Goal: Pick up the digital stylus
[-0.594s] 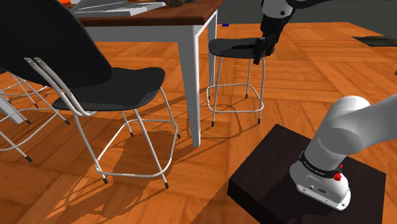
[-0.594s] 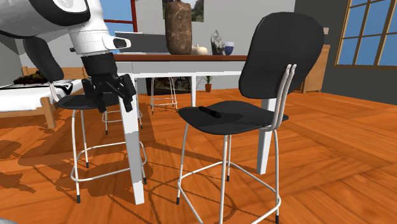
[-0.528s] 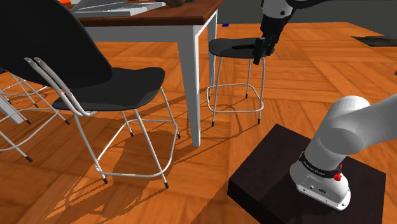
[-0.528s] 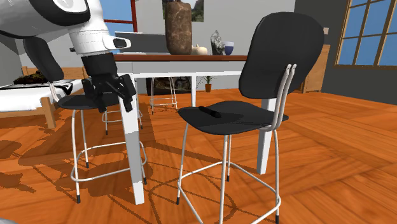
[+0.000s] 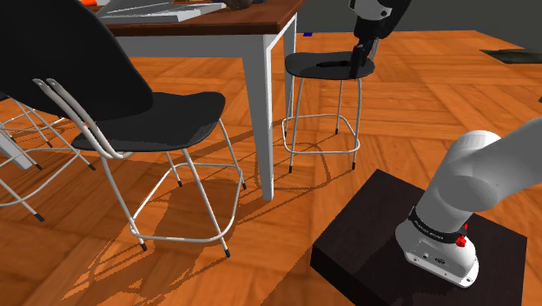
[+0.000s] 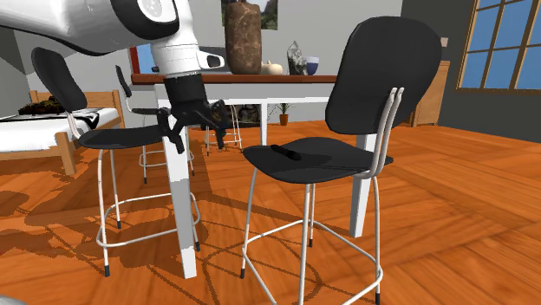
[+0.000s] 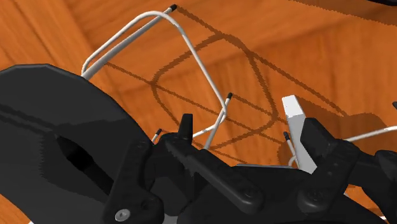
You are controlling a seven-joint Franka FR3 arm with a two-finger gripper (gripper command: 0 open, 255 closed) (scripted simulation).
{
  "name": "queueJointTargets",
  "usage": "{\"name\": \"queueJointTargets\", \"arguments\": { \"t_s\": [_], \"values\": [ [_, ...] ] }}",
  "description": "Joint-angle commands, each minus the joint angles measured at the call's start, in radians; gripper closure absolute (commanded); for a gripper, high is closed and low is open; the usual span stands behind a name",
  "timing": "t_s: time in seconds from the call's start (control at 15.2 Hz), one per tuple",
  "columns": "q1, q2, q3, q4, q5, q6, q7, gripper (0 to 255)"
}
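A slim dark stick, which I take for the stylus (image 5: 333,63), lies on the round black stool seat (image 5: 308,63) beside the table leg. My black gripper (image 5: 357,68) hangs just above the seat's right edge in the shoulder view, close to the stick's end. In the second exterior view the gripper (image 6: 180,139) hovers over the same stool (image 6: 108,139), tilted. The wrist view has the fingers (image 7: 249,130) standing apart with floor and stool legs between them, and the black seat (image 7: 44,108) lies off to one side. Nothing is between the fingers.
A white-legged wooden table (image 5: 259,104) stands next to the stool. A black high-backed chair (image 5: 156,122) sits at the shoulder view's left. In the second exterior view a short dark rod (image 6: 286,153) lies on that chair's seat (image 6: 338,160). My stand (image 5: 417,252) is on the wooden floor.
The gripper has swung towards the second exterior view's right, turning as it went. The dark stick on the stool has stayed put.
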Motion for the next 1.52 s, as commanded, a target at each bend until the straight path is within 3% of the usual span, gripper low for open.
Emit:
{"name": "queueJointTargets", "arguments": {
  "t_s": [0.0,0.53,0.86,1.06,1.45],
  "values": [
    [0.011,0.061,-0.049,0.054,-0.017,0.009,-0.102,0],
    [0.064,0.352,-0.219,0.313,-0.002,0.049,-0.484,0],
    [0.072,0.576,-0.3,0.529,0.082,0.047,-0.736,0],
    [0.049,0.726,-0.326,0.685,0.154,0.026,-0.885,0],
    [0.049,0.715,-0.321,0.606,0.146,0.095,-0.876,0]
  ]
}}
